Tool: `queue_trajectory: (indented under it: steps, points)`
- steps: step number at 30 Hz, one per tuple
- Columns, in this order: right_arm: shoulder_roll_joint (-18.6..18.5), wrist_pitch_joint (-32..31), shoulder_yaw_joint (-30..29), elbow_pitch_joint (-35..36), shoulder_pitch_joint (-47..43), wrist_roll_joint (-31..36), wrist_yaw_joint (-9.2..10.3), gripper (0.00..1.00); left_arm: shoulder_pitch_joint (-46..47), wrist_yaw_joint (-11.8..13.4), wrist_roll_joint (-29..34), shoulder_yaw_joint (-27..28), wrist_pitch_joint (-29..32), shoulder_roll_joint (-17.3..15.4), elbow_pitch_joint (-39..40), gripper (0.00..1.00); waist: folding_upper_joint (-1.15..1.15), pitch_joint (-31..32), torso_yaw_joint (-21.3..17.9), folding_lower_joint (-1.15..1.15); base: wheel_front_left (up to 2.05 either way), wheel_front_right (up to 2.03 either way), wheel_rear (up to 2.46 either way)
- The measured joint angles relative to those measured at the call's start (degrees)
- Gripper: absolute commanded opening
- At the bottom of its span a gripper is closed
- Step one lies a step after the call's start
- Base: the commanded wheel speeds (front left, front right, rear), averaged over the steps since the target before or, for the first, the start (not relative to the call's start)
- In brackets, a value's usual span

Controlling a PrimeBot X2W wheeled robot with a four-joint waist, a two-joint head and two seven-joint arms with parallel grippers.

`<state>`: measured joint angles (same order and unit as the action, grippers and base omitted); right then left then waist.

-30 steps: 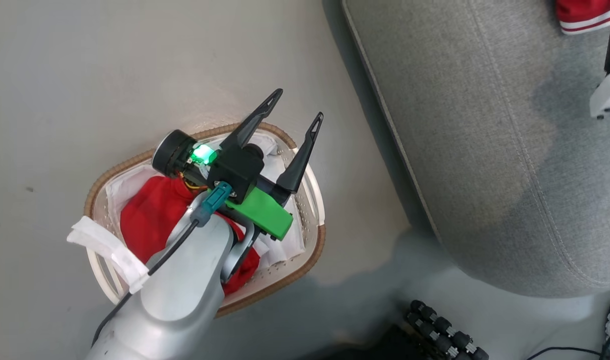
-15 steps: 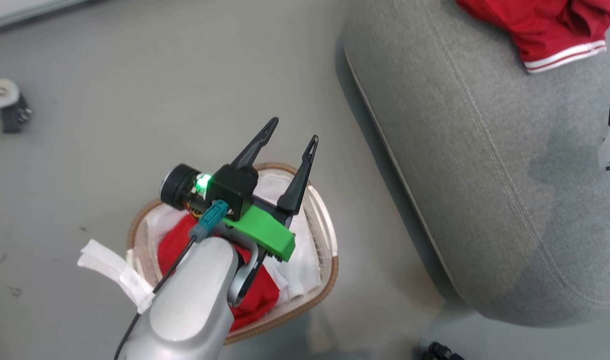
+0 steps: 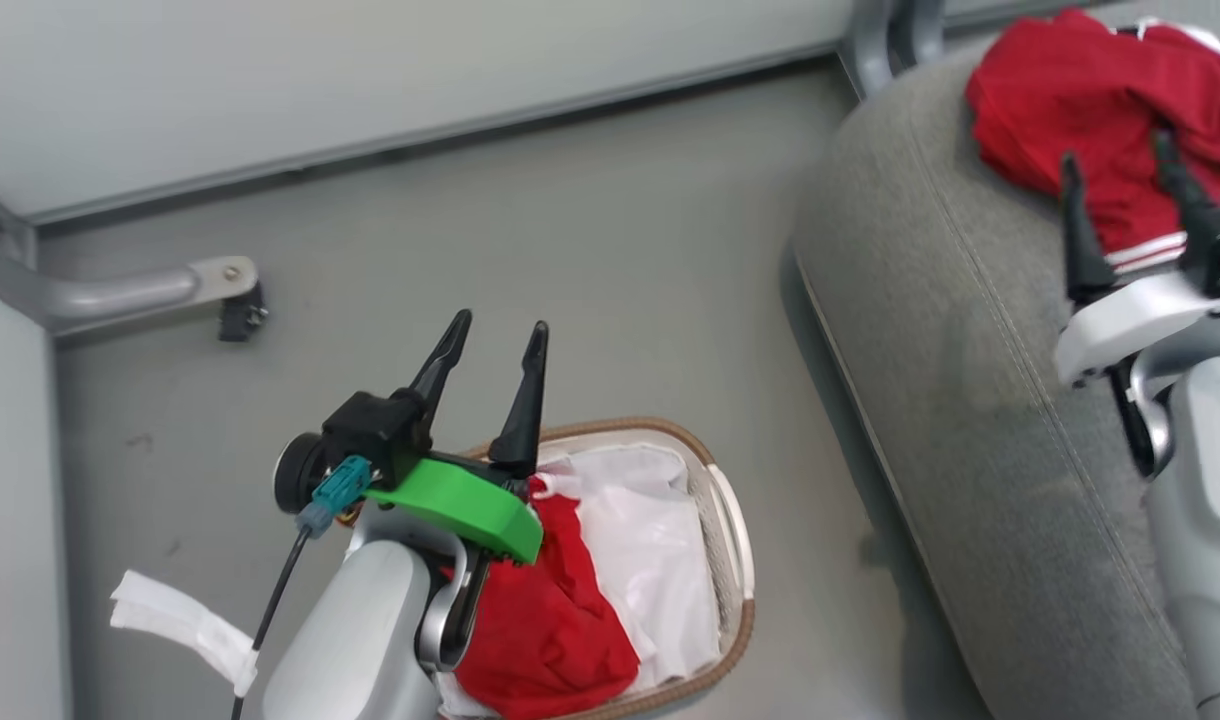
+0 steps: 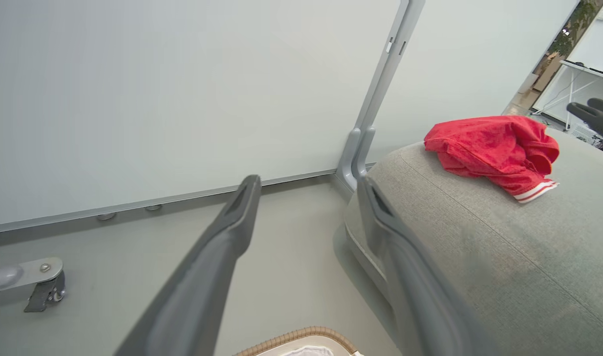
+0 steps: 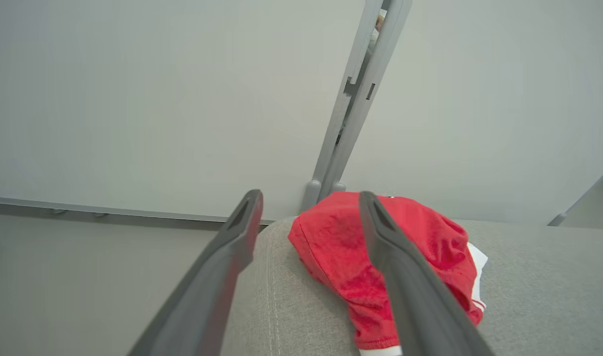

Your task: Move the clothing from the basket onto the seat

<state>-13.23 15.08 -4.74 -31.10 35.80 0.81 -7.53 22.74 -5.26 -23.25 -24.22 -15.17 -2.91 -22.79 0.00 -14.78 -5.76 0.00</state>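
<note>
The cream basket (image 3: pixel 735 520) with its brown woven rim stands on the floor at lower centre. It holds crumpled red clothing (image 3: pixel 545 630) on a white liner (image 3: pixel 640 540). My left gripper (image 3: pixel 500 325) hovers open and empty above the basket's left rim (image 4: pixel 301 333), fingers (image 4: pixel 217 257) pointing at the wall. The grey seat (image 3: pixel 970 400) fills the right side, and a red garment with white stripes (image 3: pixel 1060 110) lies on its far corner (image 4: pixel 489 148). My right gripper (image 3: pixel 1115 150) hangs open just short of that garment (image 5: pixel 331 247), nothing between its fingers (image 5: pixel 405 287).
White wall panels meet at a grey post (image 3: pixel 875 30) behind the seat's corner. A metal foot with a caster (image 3: pixel 225 290) juts out on the floor at the left. A loose white strap (image 3: pixel 170 620) hangs off my left forearm. Bare grey floor (image 3: pixel 620 250) separates basket and seat.
The head camera has swung upward, bringing the wall and the garment on the seat into view. My right gripper has come fully into the picture, open. My left gripper stays open over the basket.
</note>
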Motion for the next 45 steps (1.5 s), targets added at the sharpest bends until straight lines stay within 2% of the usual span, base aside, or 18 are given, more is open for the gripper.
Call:
queue_trajectory:
  steps: [6, 11, 17, 21, 30, 45]
  points:
    - [4.45, 0.0, 2.47, 0.29, -4.88, -1.63, 0.0, 1.0, -3.92, 1.34, -0.25, 4.25, 0.0, 0.05, 0.22, 1.0, 0.0, 4.63, 2.81, 0.0, 0.0, 0.0, 0.0]
    - [8.32, 0.01, 3.61, 2.81, -10.32, -1.98, 0.0, 1.0, -8.92, 2.14, 1.0, 10.48, 0.0, 0.05, 0.71, 1.0, 0.0, 8.17, 4.27, 0.0, 0.0, 0.0, 0.0]
    - [10.29, 0.01, 4.12, 8.23, -17.98, -2.32, 0.0, 1.0, -14.18, 2.24, 3.15, 15.1, 0.0, 0.03, 1.7, 1.0, 0.0, 11.08, 5.25, 0.0, 0.0, 0.0, 0.0]
    - [10.42, 0.0, 5.08, 11.35, -23.06, -5.46, 0.0, 1.0, -17.02, 2.21, 4.64, 15.43, 0.0, 0.07, 2.85, 1.0, 0.0, 12.35, 5.84, 0.0, 0.0, 0.0, 0.0]
    - [10.45, 0.0, 5.46, 15.8, -29.37, -5.19, 0.0, 1.0, -20.46, 2.44, 3.03, 14.3, 0.0, 0.07, 3.92, 1.0, 0.0, 14.42, 7.08, 0.0, 0.0, 0.0, 0.0]
    - [10.44, 0.0, 5.08, 16.74, -30.91, -6.44, 0.0, 1.0, -21.03, 3.19, 2.21, 13.83, 0.0, 0.07, 3.79, 1.0, 0.0, 14.81, 6.72, 0.0, 0.0, 0.0, 0.0]
